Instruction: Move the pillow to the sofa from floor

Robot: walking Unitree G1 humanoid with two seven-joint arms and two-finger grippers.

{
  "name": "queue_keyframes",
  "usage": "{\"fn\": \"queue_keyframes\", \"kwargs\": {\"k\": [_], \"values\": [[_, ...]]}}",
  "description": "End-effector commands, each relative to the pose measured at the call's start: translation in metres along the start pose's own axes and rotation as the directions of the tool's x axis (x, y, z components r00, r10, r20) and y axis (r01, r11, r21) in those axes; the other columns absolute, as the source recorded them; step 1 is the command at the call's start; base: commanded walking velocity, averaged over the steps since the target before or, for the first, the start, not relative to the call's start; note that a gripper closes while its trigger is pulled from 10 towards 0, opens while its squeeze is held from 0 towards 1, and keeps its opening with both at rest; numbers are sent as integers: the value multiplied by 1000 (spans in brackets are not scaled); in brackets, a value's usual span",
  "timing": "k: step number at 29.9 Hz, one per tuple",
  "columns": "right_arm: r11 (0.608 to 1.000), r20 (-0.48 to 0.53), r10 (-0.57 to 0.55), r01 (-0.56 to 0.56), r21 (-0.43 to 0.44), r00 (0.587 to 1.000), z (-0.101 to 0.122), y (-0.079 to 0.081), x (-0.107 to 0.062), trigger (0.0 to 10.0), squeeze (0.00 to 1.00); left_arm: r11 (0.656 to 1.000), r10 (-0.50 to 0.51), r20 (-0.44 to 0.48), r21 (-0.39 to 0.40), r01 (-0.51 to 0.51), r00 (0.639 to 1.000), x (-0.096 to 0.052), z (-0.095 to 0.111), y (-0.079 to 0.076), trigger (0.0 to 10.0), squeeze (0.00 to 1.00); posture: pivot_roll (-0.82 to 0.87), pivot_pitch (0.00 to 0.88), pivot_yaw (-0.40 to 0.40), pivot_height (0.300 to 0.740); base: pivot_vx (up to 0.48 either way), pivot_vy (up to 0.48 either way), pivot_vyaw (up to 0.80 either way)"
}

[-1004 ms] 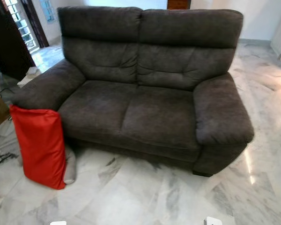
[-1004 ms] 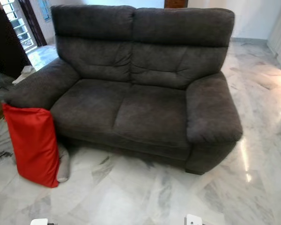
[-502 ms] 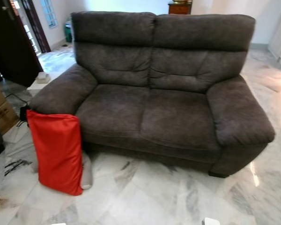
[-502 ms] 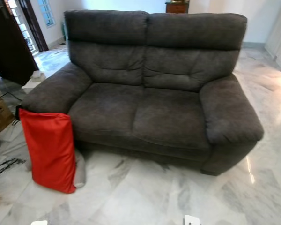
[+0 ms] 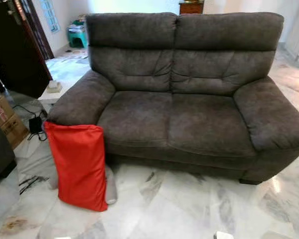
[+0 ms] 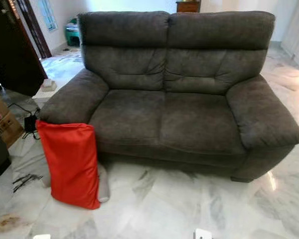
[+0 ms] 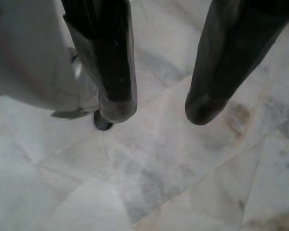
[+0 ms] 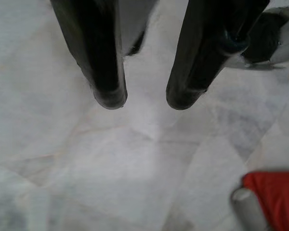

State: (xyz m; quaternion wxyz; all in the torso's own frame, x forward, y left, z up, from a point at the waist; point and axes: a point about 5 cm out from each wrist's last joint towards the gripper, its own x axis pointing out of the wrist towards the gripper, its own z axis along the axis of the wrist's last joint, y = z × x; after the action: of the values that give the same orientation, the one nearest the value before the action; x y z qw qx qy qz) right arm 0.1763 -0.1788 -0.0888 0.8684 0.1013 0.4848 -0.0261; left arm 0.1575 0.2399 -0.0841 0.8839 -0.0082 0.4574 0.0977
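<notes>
A: Starting from the red pillow (image 5: 79,167): we have it standing on end on the marble floor (image 5: 189,209), its long axis close to upright, its top edge leaning against the front of the sofa's (image 5: 189,114) arm on our left. A grey cushion (image 5: 110,186) sits tucked just behind its lower edge, touching it.

B: Which way does it lie from us?

A: Ahead and to our left, judging by the head views. Both seat cushions of the sofa lie beyond it and to its right, bare.

B: And the end effectors?

A: Both hang low, pointing at the floor. The left end effector (image 7: 156,110) has its two black fingers apart with nothing between them. The right end effector (image 8: 142,98) is likewise parted and holds nothing, and in its wrist view we catch a red corner of the pillow (image 8: 274,192) with the grey cushion's edge (image 8: 248,207) beside it.

B: So which arm do we count as nearer?

A: By the head views the pillow sits on our left side, so we judge the left arm better placed, though the right wrist view shows the pillow near that arm too. We would say neither is within reach yet; we expect closing in on the pillow comes first, then taking the upright pillow from both sides.
</notes>
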Motion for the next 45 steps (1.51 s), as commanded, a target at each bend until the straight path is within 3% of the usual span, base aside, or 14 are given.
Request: {"fn": "queue_keyframes", "kwargs": {"k": [1, 7, 10, 19, 21, 24, 27, 42, 45], "values": [[1000, 0, 13, -13, 0, 1000, 0, 6, 1, 10000, 0, 1000, 17, -31, -6, -18, 999, -2, -8, 6, 10000, 0, 61, 71, 31, 740, 0, 469, 0], [1000, 2, 17, -17, 2, 1000, 0, 6, 1, 10000, 0, 1000, 19, -29, -9, -19, 999, -2, -8, 6, 10000, 0, 64, 79, 31, 740, 0, 428, 0], [1000, 3, 18, -18, 3, 1000, 0, 6, 1, 10000, 0, 999, 32, -33, 23, -32, 999, -2, -7, 7, 10000, 0, 66, 85, 31, 740, 0, 0, 0], [1000, 10, 24, -24, 0, 1000, 1, 7, 1, 10000, 0, 999, 29, -20, -18, -29, 999, -2, -7, 6, 10000, 0, 67, 91, 28, 740, 0, 0, 0], [999, 33, 33, -32, -33, 999, 4, 7, 1, 10000, 0, 999, 35, -23, -13, -35, 999, -2, -7, 7, 10000, 0, 66, 93, 28, 740, 0, 0, 0], [997, 49, 51, -48, -62, 998, 7, 9, 1, 10000, 0, 999, 40, -25, -15, -40, 999, -2, -7, 7, 10000, 0, 69, 93, 28, 740, 0, 0, 800], [999, 55, 46, -45, -17, 997, 7, 9, 1, 10000, 0, 999, 41, -24, -17, -42, 999, -2, -7, 7, 10000, 0, 67, 94, 28, 740, 0, 0, 800], [996, 58, 85, -83, -28, 995, 6, 14, 1, 10000, 0, 999, 50, -23, -15, -50, 999, -2, -7, 9, 10000, 0, 66, 91, 35, 740, 53, 0, 800], [997, 67, 78, -78, 8, 995, 7, 14, 1, 10000, 0, 999, 51, -22, -16, -51, 998, -2, -7, 9, 10000, 0, 66, 91, 35, 740, 280, 0, 533]]}}
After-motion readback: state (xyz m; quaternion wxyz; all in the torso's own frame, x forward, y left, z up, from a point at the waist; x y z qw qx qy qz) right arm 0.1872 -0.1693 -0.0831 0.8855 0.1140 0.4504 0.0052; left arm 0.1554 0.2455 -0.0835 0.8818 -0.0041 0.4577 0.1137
